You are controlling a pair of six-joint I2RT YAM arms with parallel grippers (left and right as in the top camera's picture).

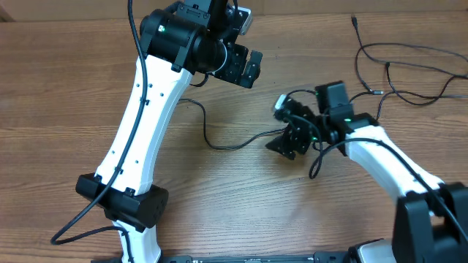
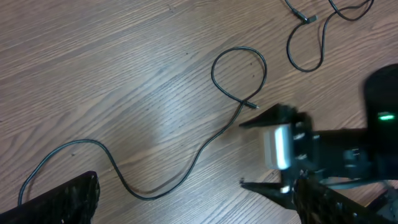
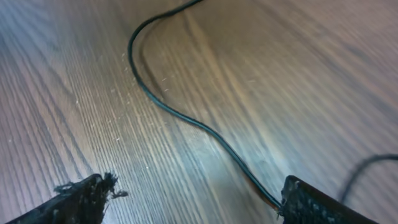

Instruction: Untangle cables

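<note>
Right wrist view: my right gripper stands wide, one cable running between its fingers, mid-worktop. Left gripper wide, holding nothing. Other cables lie near far right corner.

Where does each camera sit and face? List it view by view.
Overhead: above the table, facing down on both arms, left gripper, right gripper, cables.
Left wrist: on the left arm, facing a looped cable; own fingers at bottom.
Right wrist: low over the wood, cable running to its own fingers.
Shared: overhead and left wrist both show the right gripper.
</note>
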